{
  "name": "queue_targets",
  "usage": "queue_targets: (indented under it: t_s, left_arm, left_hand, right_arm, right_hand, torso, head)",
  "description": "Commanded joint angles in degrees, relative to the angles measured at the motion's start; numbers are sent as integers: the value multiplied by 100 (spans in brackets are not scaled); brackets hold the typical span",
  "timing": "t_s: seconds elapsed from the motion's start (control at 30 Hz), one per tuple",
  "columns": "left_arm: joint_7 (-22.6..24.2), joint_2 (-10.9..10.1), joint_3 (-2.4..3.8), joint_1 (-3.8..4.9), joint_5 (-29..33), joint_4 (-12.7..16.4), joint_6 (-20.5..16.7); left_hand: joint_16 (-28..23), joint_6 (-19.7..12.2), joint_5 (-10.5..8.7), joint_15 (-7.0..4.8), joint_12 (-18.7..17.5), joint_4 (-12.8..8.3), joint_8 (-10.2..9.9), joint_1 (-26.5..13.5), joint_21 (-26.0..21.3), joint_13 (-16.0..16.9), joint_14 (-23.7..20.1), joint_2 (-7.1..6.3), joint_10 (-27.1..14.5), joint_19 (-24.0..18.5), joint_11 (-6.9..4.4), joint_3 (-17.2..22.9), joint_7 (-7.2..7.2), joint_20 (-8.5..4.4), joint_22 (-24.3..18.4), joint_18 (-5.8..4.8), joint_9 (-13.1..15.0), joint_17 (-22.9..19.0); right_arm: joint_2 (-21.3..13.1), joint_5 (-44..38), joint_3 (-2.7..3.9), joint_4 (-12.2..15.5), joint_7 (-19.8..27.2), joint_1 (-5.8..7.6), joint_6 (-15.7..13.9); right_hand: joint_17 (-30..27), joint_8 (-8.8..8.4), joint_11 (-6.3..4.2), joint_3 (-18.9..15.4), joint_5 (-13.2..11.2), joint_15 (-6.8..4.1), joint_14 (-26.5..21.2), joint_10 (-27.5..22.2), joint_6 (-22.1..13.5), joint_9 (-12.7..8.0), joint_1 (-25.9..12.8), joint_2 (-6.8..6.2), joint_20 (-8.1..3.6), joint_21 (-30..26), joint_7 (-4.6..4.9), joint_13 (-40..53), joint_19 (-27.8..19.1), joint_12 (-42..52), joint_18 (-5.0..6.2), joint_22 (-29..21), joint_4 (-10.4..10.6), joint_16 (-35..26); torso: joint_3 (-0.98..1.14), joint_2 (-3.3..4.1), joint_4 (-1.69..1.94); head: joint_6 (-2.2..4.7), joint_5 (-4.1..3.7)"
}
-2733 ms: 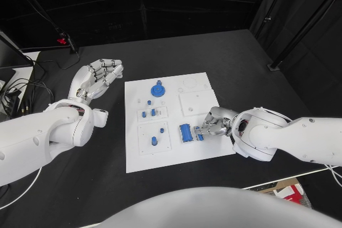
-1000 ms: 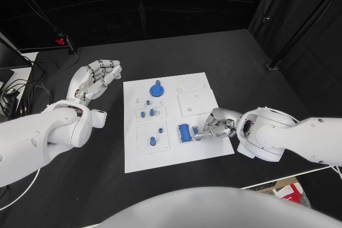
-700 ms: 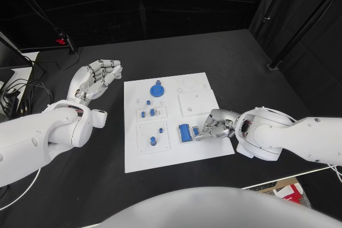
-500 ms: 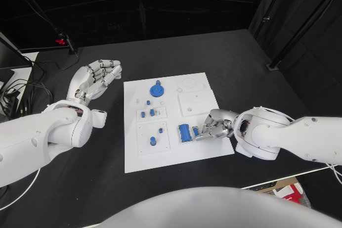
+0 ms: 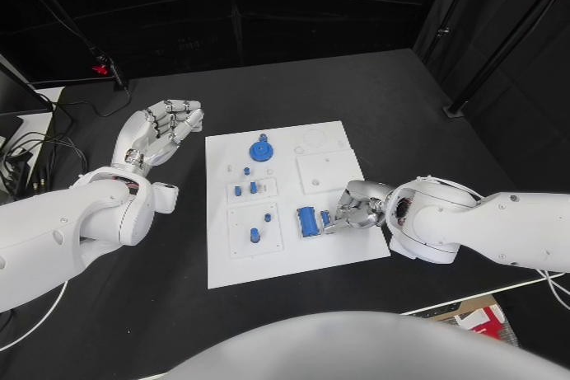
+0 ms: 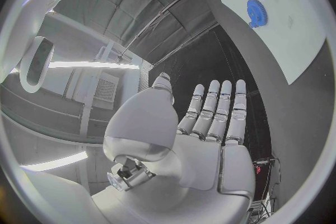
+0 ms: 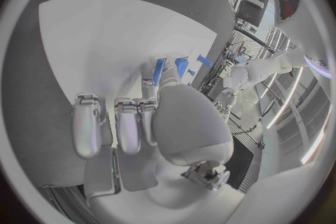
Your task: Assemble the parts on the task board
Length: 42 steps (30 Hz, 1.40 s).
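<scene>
The white task board [image 5: 285, 252] lies mid-table. A blue gear [image 5: 261, 152] sits at its far end, and small blue parts [image 5: 247, 189] stand in the plates on its left side. A ribbed blue block [image 5: 308, 222] lies near the middle of the board's near half. My right hand [image 5: 357, 208] is curled over the board just right of the block and pinches a small blue part [image 5: 329, 219] with its fingertips. In the right wrist view that part [image 7: 181, 66] shows blue beyond the thumb of my right hand [image 7: 175, 123]. My left hand [image 5: 161, 131] is open with straight fingers, off the board's left side.
Two more blue parts [image 5: 254, 234] sit in the near-left plate. A raised white plate [image 5: 327, 172] with bare recesses lies beyond my right hand. In the left wrist view, past my left hand [image 6: 203, 129], lie the board [image 6: 294, 28] and gear [image 6: 257, 10]. Cables trail at the table's left edge.
My right hand has shifted slightly left toward the blue block, keeping the small blue part at its fingertips. The left hand has not moved.
</scene>
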Motion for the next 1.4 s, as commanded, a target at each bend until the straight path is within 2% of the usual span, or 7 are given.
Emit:
queue_targets:
  t_s: [0.03,0.6,0.87,0.97,1.07,1.2,1.4]
  left_arm:
    - [30,8,5,7,3,4,38]
    - [40,-4,5,5,3,3,42]
    - [218,10,5,-43,75,-11,-17]
    - [460,23,5,-90,234,0,-112]
    - [751,36,6,-133,319,24,-270]
    - [1155,58,6,-208,519,76,-489]
    - [1511,117,6,-287,676,118,-657]
  left_hand:
    - [30,-30,19,-3,26,8,20,2,23,-9,-32,58,-40,41,-4,-39,692,-3,-5,-19,-9,-5]
    - [36,-32,26,-3,31,8,25,10,23,-9,-33,63,-43,41,-3,-44,692,-3,-9,-19,-9,-11]
    - [59,-19,-4,-3,49,17,58,-24,32,-11,-44,60,-67,56,-5,-101,683,-3,-24,-14,-5,-43]
    - [143,361,12,19,188,11,131,92,58,-10,-62,56,9,109,49,-199,-57,-2,-80,-11,-14,-145]
    - [186,582,-66,16,250,18,39,61,64,-14,-108,19,10,124,20,-316,-198,-2,-126,-14,-31,-188]
    - [226,781,-278,31,279,19,-110,-123,61,-15,-215,-78,-83,120,-69,-471,-231,-1,-184,-27,-33,-195]
    - [345,312,-599,90,279,25,-447,-708,6,-1,-785,-675,-585,-51,-379,-40,-32,-9,-321,-161,-5,-175]
  right_arm:
    - [10,-75,-3,-19,-67,1,23]
    - [-89,79,-2,-13,726,1,-1208]
    - [-132,2555,11,-277,3467,253,-2326]
    - [144,3786,13,-650,4932,399,-1853]
    - [451,4489,15,-940,5837,451,-1555]
    - [894,5137,14,-1345,6714,478,-1503]
    - [1404,5595,13,-1860,7346,487,-1330]
  right_hand:
    - [1509,35,-24,-1,-7,-28,595,607,-15,8,-36,40,-41,-15,-23,1488,406,-36,15,1373,31,14]
    - [1509,43,2,-198,-8,-20,595,607,-65,71,-263,-43,-31,-8,7,1488,412,-36,14,1375,71,14]
    - [1509,-56,59,-135,280,91,595,607,-408,78,-97,83,31,-297,87,1488,241,-36,88,1271,4,14]
    - [1329,-56,250,-211,460,289,472,607,-852,60,43,163,231,-1711,279,1488,-710,-36,393,776,36,-97]
    - [-1310,-90,421,-389,483,520,-1983,-2387,-1366,-24,-109,273,408,-4832,454,-183,-2963,-2426,880,-417,-43,-2245]
    - [-3077,-109,961,-777,481,1066,-4410,-4832,-2178,-89,-975,329,742,-6298,528,-2192,-4250,-5227,673,-1301,-30,-4535]
    - [-4215,-285,1105,281,574,1342,-6307,-6284,-3752,-209,-2337,-1316,1068,-7706,77,-3580,-5717,-6722,381,-2294,116,-6063]
  torso:
    - [-1,6,-2]
    - [4,-6,-13]
    - [11,-23,18]
    - [19,-45,-6]
    - [29,-36,4]
    - [22,-53,19]
    - [36,-69,22]
  head:
    - [1,-4]
    - [1,48]
    - [1,233]
    - [1,472]
    - [1,623]
    - [1,792]
    - [173,944]
